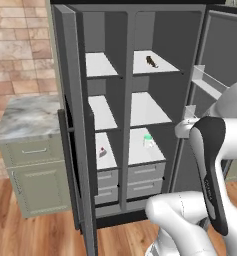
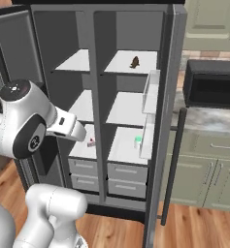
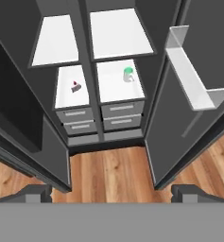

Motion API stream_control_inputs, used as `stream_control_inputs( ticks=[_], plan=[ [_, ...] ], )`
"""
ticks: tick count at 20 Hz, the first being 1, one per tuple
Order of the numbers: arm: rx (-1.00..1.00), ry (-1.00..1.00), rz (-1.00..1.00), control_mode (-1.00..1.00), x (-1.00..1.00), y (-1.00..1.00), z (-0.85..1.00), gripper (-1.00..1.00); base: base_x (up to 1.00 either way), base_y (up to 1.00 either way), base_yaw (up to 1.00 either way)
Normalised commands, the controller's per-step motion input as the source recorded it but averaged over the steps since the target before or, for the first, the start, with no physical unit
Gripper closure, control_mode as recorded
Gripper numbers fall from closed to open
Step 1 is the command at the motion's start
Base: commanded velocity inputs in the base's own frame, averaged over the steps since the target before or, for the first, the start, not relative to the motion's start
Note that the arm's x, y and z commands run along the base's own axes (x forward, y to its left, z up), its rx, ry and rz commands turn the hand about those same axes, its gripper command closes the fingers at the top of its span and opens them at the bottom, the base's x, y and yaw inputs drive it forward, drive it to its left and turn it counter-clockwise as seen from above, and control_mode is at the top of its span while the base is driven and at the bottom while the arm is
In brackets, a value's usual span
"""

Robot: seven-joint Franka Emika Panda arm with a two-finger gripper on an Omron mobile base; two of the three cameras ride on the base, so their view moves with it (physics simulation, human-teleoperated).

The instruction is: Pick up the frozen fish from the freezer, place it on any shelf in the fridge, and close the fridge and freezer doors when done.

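The fish [image 1: 151,61] already lies on the top shelf [image 1: 165,66] of the wider half, the fridge [image 2: 131,72], in the upper middle of both base views, so the placing looks done and closing the doors is likely the step in hand. The gripper [image 3: 111,193] hangs back from the cabinet with its jaws wide open and empty; the next move calls for reaching the fridge door [image 2: 160,121] at the right and swinging it shut, then the freezer door [image 1: 77,125]. The fish's long axis seems to run diagonally from back-left to front-right in the left base view, but which end is the head is too small to tell.

Brick wall [image 1: 15,35], marble counter [image 1: 25,117], wood floor [image 3: 108,170]
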Motion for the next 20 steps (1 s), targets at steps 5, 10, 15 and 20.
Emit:
stream_control_inputs(
  ticks=[5, 10, 15, 20],
  plan=[
    [0.0, 0.0, -0.03, -1.0, -0.08, 0.0, 0.01, -1.0, -0.07, -0.02, -0.02],
    [0.0, 0.0, -0.07, -1.0, -0.39, -0.16, 0.06, -1.0, 0.0, 0.0, 0.0],
    [0.04, -0.1, -0.13, -1.0, -1.0, -0.83, 0.12, -1.0, 0.0, 0.0, 0.0],
    [0.05, -0.13, -0.05, -1.0, -0.87, -1.0, 0.11, -1.0, 0.0, 0.0, 0.0]
  ],
)
